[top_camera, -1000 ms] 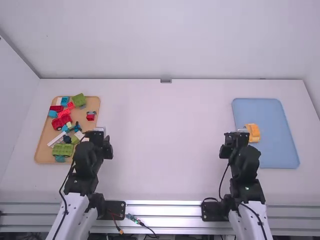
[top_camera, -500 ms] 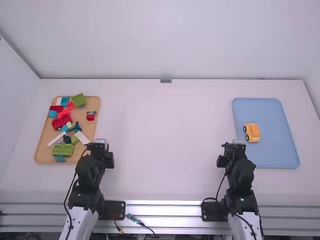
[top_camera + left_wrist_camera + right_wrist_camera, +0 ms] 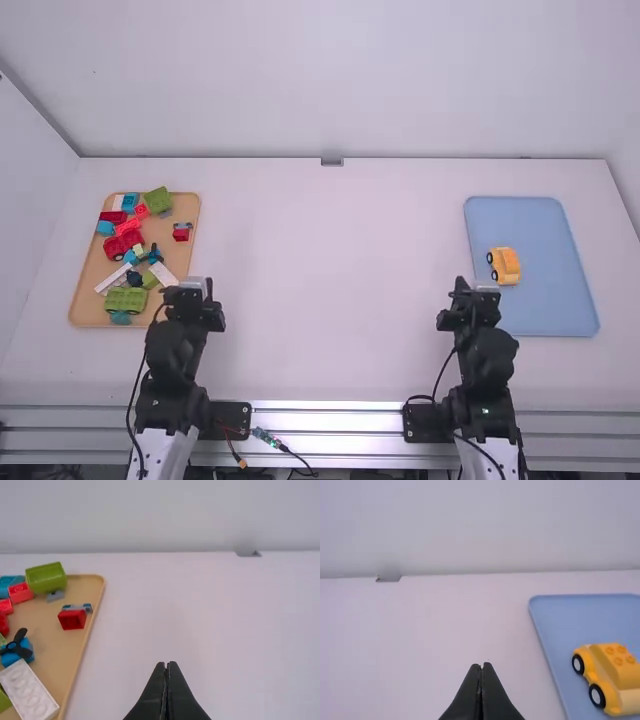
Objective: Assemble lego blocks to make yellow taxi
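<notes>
Resting on blue tray (image 3: 545,230): one yellow taxi (image 3: 615,670), two wheels (image 3: 596,696) visible. Left claw (image 3: 196,297), right claw (image 3: 475,300) clenched.

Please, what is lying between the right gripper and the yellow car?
White tabletop, then the blue tray's rim, as the right wrist view shows.

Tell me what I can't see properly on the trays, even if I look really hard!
- Far-side wheels of the yellow toy car: high and right wrist views, hidden by its own body.
- Right end of the blue tray: right wrist view, cut off by the edge.
- Studs on the red wheeled block: high view, too small to count.
- Green block: left wrist view, partly cut off by the left edge.
</notes>
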